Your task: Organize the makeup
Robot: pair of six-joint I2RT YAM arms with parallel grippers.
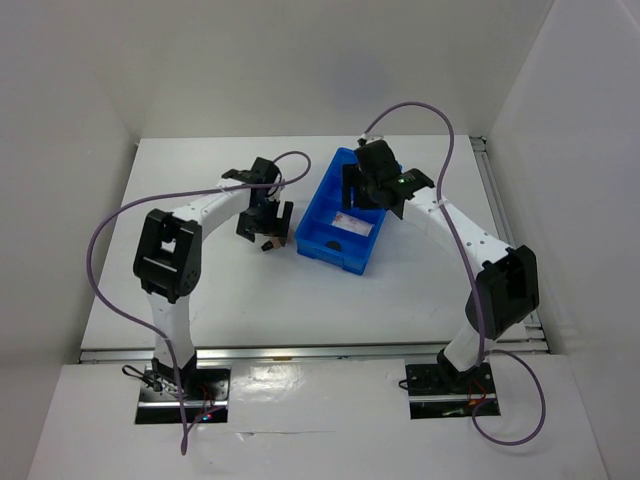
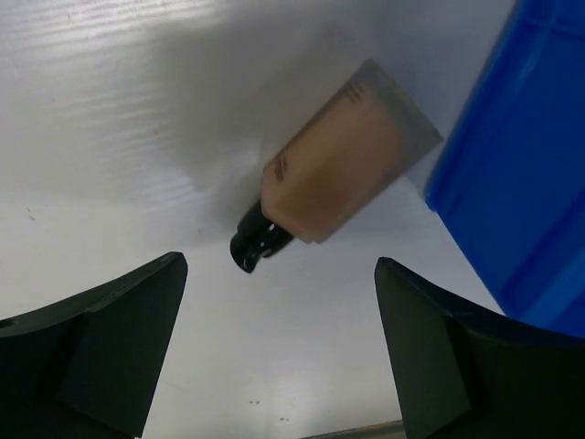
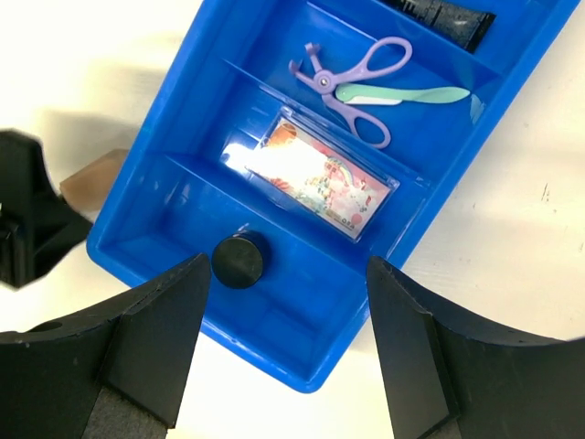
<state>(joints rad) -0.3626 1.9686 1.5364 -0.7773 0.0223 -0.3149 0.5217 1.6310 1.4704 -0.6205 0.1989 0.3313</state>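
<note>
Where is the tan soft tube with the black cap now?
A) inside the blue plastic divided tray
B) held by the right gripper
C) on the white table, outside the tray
C: the tan soft tube with the black cap lies on the white table beside the outer wall of the blue plastic divided tray, in front of the open left gripper.

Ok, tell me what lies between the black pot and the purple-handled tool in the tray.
The pinkish flat packet lies between the black pot and the purple-handled tool; the right wrist view shows it.
</note>
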